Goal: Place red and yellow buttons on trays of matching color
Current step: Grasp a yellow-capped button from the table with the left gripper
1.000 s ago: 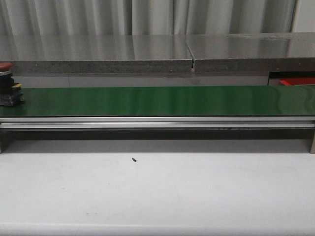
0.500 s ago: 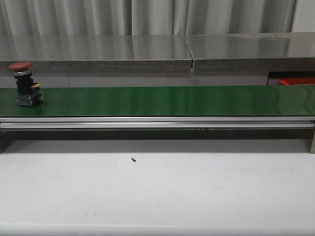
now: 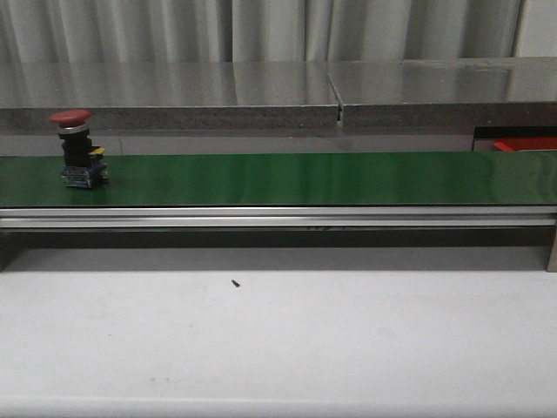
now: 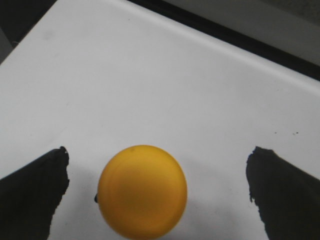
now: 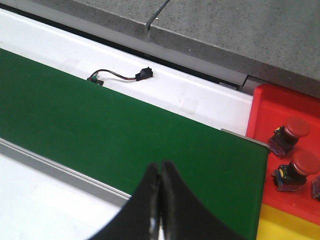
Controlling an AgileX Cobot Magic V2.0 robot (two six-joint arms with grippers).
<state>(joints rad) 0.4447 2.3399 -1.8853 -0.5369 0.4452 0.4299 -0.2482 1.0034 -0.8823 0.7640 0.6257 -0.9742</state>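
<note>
On the green belt (image 3: pixel 287 178), toward nine o'clock in the front view, we see a red button (image 3: pixel 81 150) standing upright, its red cap on top of a dark body with a bit of yellow and blue at the base. Neither arm shows in that view. Only the left wrist view shows a yellow button (image 4: pixel 142 189), seen from above as a round cap resting on the white counter (image 4: pixel 150 85). The right wrist view shows a red tray (image 5: pixel 285 117) just past the belt's end, holding at least three more buttons (image 5: pixel 291 131), with a yellow tray (image 5: pixel 287 225) touching its near edge. That view also shows a short wire with a black plug (image 5: pixel 122 76) lying on the white strip beyond the belt.

An aluminium rail (image 3: pixel 278 216) runs along the belt's near edge, the white counter lies before it, and a grey stone ledge (image 3: pixel 174 91) and pale curtains (image 3: pixel 261 30) close the room behind.

Our left pincer (image 4: pixel 155 185) is spread wide, one dark finger (image 4: pixel 35 192) on each side of the yellow button, touching nothing. Our right pincer (image 5: pixel 160 192) is pressed together with nothing between its fingers, above the belt's near edge.
</note>
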